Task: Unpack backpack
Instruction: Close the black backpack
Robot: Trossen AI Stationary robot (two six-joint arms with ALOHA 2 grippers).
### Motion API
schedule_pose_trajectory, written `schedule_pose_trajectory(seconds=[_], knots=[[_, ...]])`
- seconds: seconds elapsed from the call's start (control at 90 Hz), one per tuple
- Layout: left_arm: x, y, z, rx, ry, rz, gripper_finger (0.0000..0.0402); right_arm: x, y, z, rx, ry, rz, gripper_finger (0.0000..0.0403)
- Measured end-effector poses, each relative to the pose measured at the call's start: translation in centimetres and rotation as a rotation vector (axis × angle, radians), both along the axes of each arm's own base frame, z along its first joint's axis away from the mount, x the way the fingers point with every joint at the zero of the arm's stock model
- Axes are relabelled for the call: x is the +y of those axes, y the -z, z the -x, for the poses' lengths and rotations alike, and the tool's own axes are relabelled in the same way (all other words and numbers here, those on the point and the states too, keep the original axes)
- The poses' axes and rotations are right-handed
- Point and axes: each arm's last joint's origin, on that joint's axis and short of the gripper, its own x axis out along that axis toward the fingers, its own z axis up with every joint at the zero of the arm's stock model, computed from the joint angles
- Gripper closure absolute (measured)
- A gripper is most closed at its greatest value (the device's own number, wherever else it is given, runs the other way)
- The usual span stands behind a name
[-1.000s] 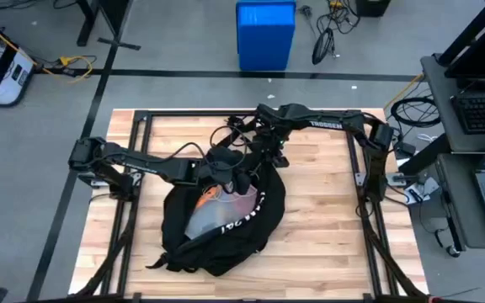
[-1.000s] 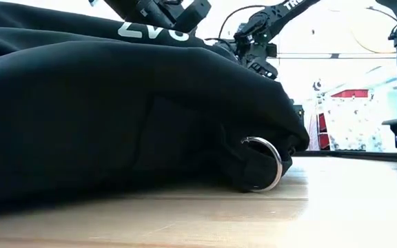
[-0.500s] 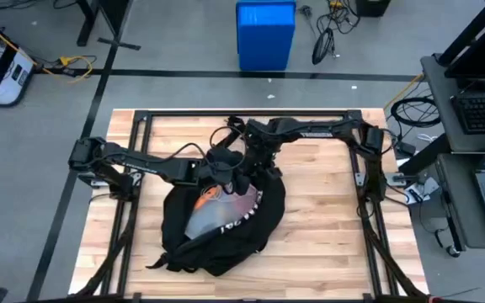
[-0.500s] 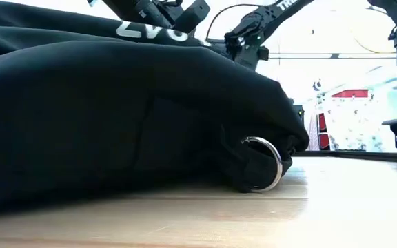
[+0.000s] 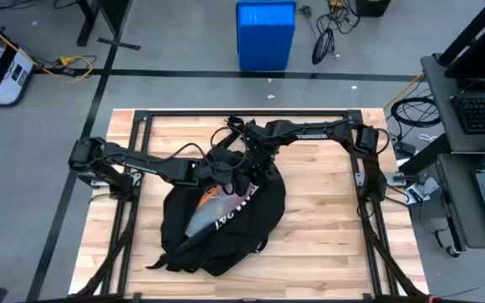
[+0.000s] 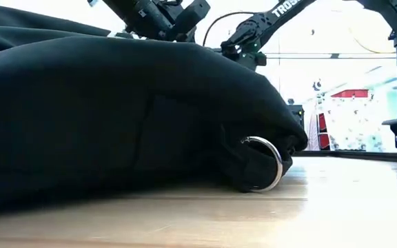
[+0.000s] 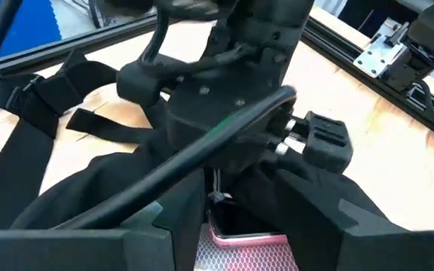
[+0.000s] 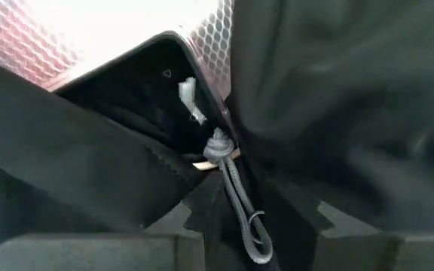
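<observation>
Black fabric backpack is lying mid-table, mouth held apart. Left gripper is clamped on the opening's edge; right gripper is pinching the grey zipper cord. Opening is underway; widening, then extraction, is called for next.

**Even overhead light, backlit low view, soft wrist views**

From above, light falls evenly on the bench, with faint shadows. The low view is backlit: the room behind blows out white, leaving the backpack nearly featureless. Both wrist views are blurred up close.
</observation>
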Motion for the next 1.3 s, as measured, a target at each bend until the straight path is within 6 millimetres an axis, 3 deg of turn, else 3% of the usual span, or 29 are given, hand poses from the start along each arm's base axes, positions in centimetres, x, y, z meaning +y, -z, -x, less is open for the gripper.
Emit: schedule_pose_trajectory(seconds=[0.3,0.5,0.733,1.133,1.3], knots=[[0.0,0.0,0.0,0.002,0.002,0.000,0.0250,0.1,1.8,-0.5,0.045,0.037,-0.026,0.0327],[0.0,0.0,0.0,0.003,0.002,-0.001,0.0250,0.3,1.9,-0.5,0.054,0.054,-0.031,0.0393],[0.0,0.0,0.0,0.005,0.004,-0.005,0.0250,0.3,1.7,-0.5,0.065,0.122,-0.071,0.0402],[0.0,0.2,0.2,0.033,0.003,-0.007,0.0250,0.5,-3.7,1.1,-0.040,0.145,-0.104,0.0403],[0.1,0.2,0.2,0.034,0.003,-0.007,0.0250,0.3,-4.4,1.4,-0.062,0.183,-0.149,0.0403]])
